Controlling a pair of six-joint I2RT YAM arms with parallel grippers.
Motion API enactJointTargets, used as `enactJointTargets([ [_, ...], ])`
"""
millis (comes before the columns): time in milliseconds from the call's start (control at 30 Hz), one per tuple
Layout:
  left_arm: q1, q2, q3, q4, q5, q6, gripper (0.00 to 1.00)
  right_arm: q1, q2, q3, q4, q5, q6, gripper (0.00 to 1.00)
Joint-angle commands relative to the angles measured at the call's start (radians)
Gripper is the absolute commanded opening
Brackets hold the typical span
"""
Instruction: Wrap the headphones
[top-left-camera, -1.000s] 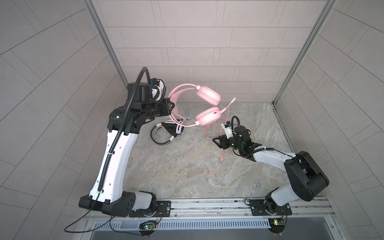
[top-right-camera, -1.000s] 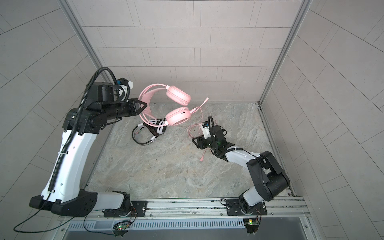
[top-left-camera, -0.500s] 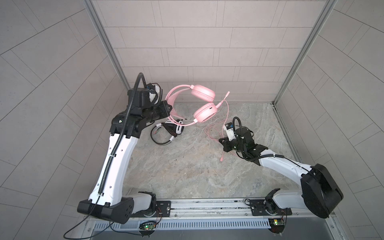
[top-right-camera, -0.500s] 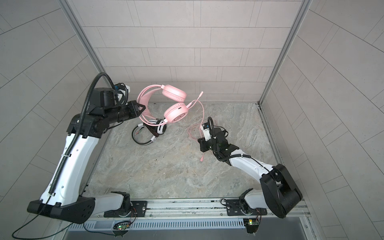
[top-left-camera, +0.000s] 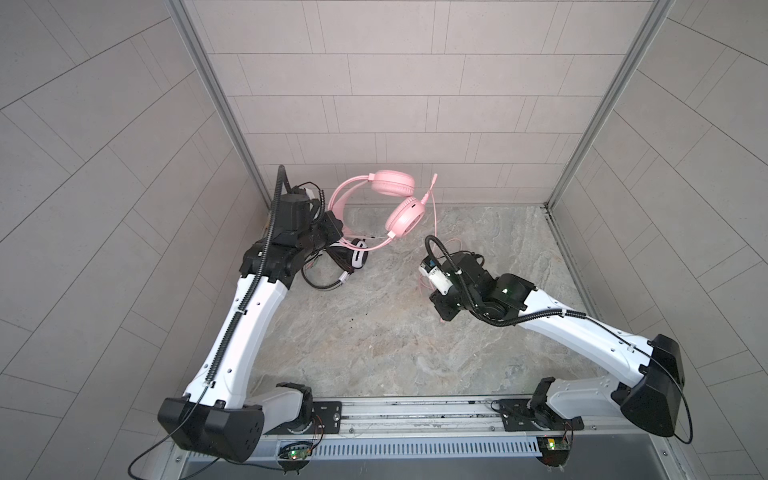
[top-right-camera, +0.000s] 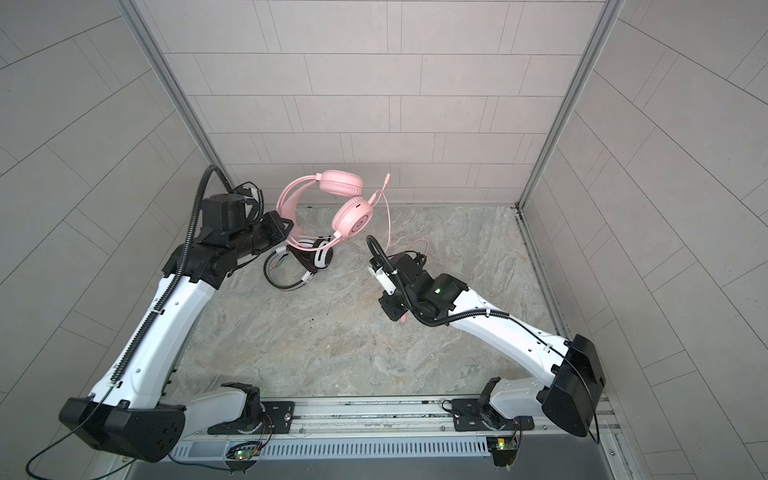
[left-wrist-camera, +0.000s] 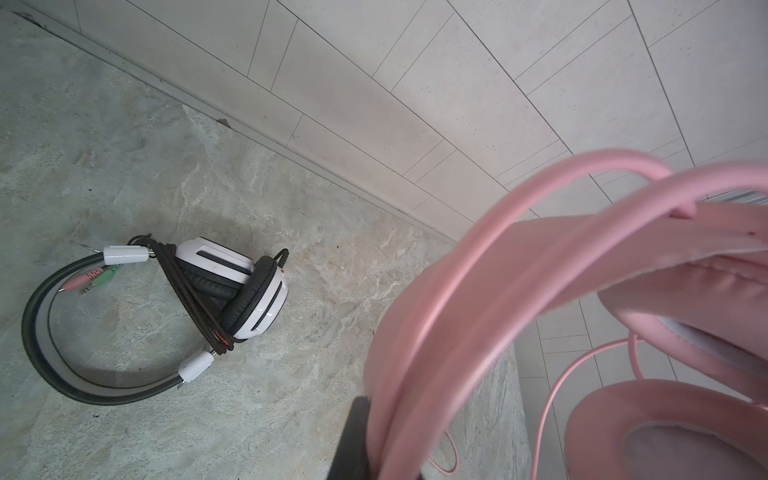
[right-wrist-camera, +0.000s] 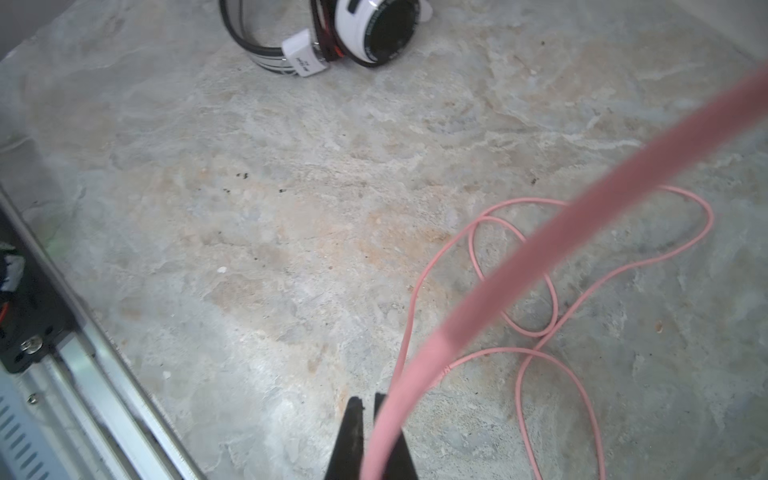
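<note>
Pink headset (top-left-camera: 392, 199) is up off the bench (top-left-camera: 374, 353), hanging near the back-left corner, earcups dangling toward the middle. Left pincer (top-left-camera: 334, 222) is clamped on its headband; left wrist view shows the band running past one black finger (left-wrist-camera: 351, 436) at close range. Pink cable (top-left-camera: 433, 220) drops from the lower earcup to the right arm. Right pincer (right-wrist-camera: 370, 411) is pinched together on that cable, low over bench centre, slightly right. Slack cable lies in loose loops (right-wrist-camera: 540, 291) on the bench beside it. White-and-black headset (top-right-camera: 309, 259) lies on the bench near the back-left corner, under the pink one, black cable wound around its earcups, plugs (left-wrist-camera: 93, 280) loose inside the headband arc. Neither pincer touches it.
</note>
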Motion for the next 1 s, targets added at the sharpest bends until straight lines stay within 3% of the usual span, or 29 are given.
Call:
enactJointTargets([
  [0, -0.014, -0.045, -0.003, 0.098, -0.043, -0.021, 0.00, 0.078, 0.031, 0.113, -0.251, 0.045, -0.050, 0.00],
  [200, -0.065, -0.032, 0.007, 0.067, -0.097, 0.048, 0.00, 0.196, 0.147, 0.359, -0.468, 0.068, -0.112, 0.00],
  [500, -0.155, 0.006, 0.004, 0.036, -0.089, 0.133, 0.00, 0.204, 0.277, 0.733, -0.589, 0.049, -0.220, 0.00],
  [667, -0.190, 0.017, 0.001, 0.019, -0.038, 0.173, 0.00, 0.152, 0.342, 0.895, -0.613, 0.029, -0.243, 0.00],
  [967, -0.205, -0.029, -0.025, -0.024, 0.033, 0.294, 0.00, -0.014, 0.367, 0.990, -0.572, -0.084, -0.229, 0.00],
])
